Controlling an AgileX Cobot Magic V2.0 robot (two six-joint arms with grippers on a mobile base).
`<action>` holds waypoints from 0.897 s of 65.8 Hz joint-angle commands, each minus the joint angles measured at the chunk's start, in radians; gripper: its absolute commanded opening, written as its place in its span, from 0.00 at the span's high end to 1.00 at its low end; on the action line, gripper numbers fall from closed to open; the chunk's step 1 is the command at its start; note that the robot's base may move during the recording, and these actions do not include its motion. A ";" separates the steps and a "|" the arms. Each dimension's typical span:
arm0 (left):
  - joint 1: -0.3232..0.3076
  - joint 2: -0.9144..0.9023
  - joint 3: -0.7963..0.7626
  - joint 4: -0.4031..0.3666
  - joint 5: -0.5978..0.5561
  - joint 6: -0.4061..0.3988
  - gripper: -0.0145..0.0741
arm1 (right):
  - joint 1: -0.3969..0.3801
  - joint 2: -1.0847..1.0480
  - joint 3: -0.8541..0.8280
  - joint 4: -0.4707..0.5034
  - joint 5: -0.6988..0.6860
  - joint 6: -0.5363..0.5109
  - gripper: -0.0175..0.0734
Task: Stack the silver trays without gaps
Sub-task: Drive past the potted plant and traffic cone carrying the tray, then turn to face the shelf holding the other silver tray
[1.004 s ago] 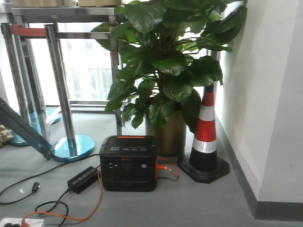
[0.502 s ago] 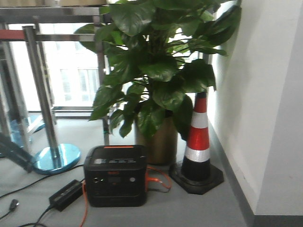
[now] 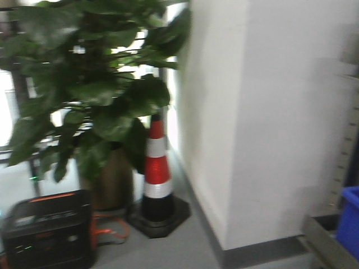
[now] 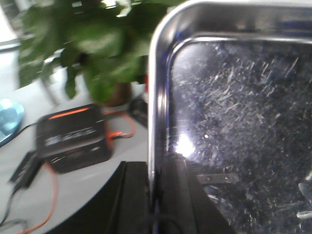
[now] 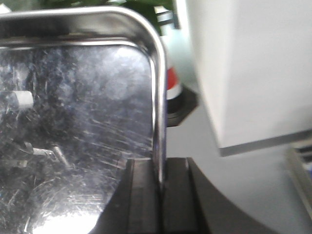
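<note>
1. Through the front camera I am seeing a white wall corner (image 3: 252, 123) filling the frame from 12 to 4 o'clock. Bare grey floor (image 3: 185, 246) is running along its base toward 6 o'clock.
2. A striped traffic cone (image 3: 157, 174) is standing near that wall at 7 o'clock. A potted plant (image 3: 95, 101) is leaning over it from 10 o'clock. A black power station (image 3: 47, 230) is sitting at 8 o'clock with an orange cable (image 3: 109, 230) just beside it.
3. A blue bin (image 3: 349, 218) is peeking in at 4 o'clock behind a blurred metal rail (image 3: 328, 246).
4. The left end effector (image 4: 155, 195) is pinching the left rim of the silver tray (image 4: 234, 122) at 6 o'clock. Its jaws are narrowed to the rim's thickness, one finger outside and one inside the pan.
5. The right end effector (image 5: 161, 195) is gripping the tray's (image 5: 73, 122) right rim the same way.
6. The tray is hanging between both arms above the floor. I cannot tell whether a second tray is nesting under it.
</note>
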 commanded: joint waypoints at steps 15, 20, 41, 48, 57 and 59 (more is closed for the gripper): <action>-0.006 0.000 -0.005 0.016 -0.023 0.009 0.85 | 0.006 -0.009 -0.006 0.000 -0.061 -0.008 0.89; -0.006 0.000 -0.005 0.016 -0.023 0.009 0.85 | 0.006 -0.009 -0.006 0.000 -0.061 -0.008 0.89; -0.006 0.000 -0.005 0.016 -0.023 0.009 0.85 | 0.006 -0.009 -0.006 0.000 -0.061 -0.008 0.89; -0.006 0.000 -0.005 0.016 -0.023 0.009 0.85 | 0.006 -0.009 -0.006 0.000 -0.061 -0.008 0.89; -0.006 0.000 -0.005 0.016 -0.023 0.009 0.85 | 0.006 -0.009 -0.006 0.000 -0.061 -0.008 0.89; -0.006 0.000 -0.005 0.016 -0.023 0.009 0.85 | 0.006 -0.009 -0.006 0.000 -0.061 -0.008 0.89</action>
